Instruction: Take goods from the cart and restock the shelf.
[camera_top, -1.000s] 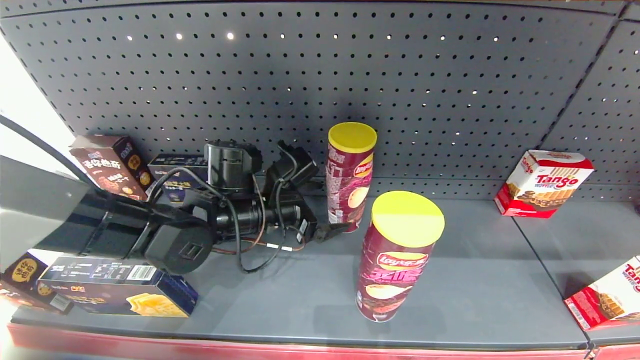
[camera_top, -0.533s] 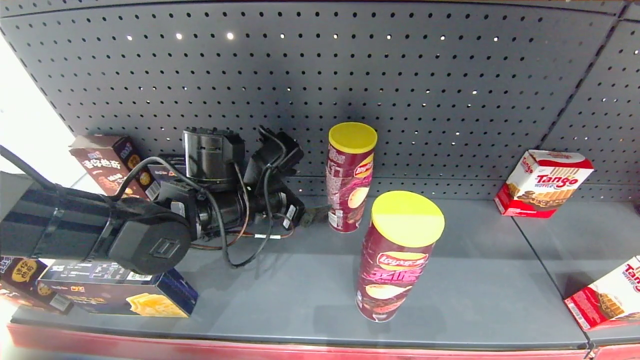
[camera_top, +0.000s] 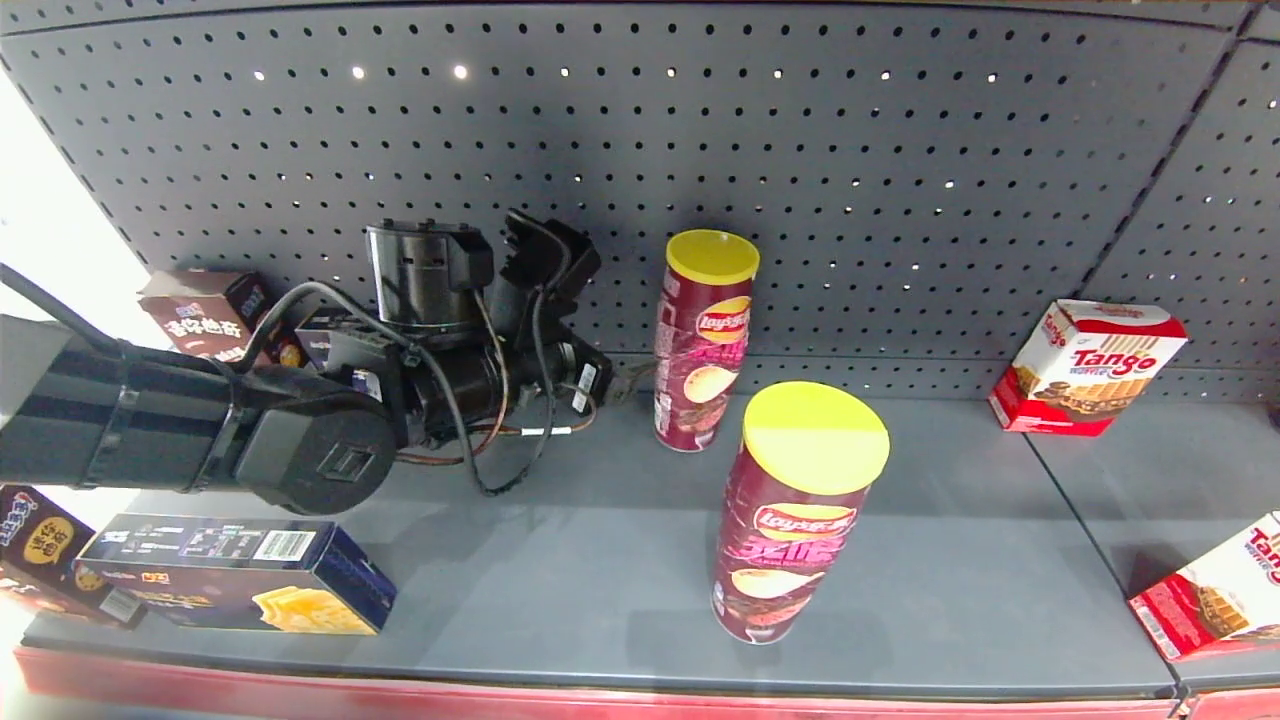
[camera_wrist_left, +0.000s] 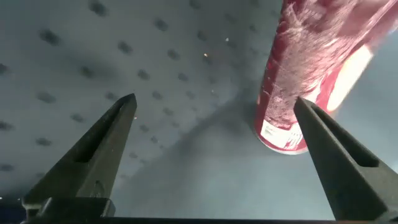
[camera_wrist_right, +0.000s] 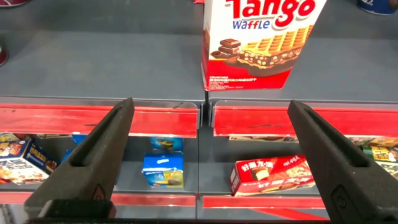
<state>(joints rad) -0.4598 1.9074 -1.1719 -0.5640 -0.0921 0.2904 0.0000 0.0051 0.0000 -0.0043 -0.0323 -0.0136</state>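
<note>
Two maroon chip cans with yellow lids stand upright on the grey shelf (camera_top: 560, 580). One can (camera_top: 703, 345) is near the pegboard and the other can (camera_top: 795, 510) is nearer the front. My left gripper (camera_top: 625, 380) hangs low over the shelf just left of the rear can. In the left wrist view the left gripper (camera_wrist_left: 214, 101) is open and holds nothing. The rear can (camera_wrist_left: 311, 68) stands beyond one fingertip, not between the two. My right gripper (camera_wrist_right: 210, 104) is open and empty, in front of a red and white waffle box (camera_wrist_right: 258, 40) on the same shelf.
Brown snack boxes (camera_top: 200, 315) and a blue box (camera_top: 240, 590) lie at the shelf's left end. Waffle boxes stand at back right (camera_top: 1085, 365) and at the right edge (camera_top: 1215, 590). The pegboard (camera_top: 800, 150) closes the back. A red strip (camera_top: 500, 700) edges the front.
My left arm has drawn back to the left and risen, away from the rear can. That can now stands slightly farther back and turned, its logo facing me.
</note>
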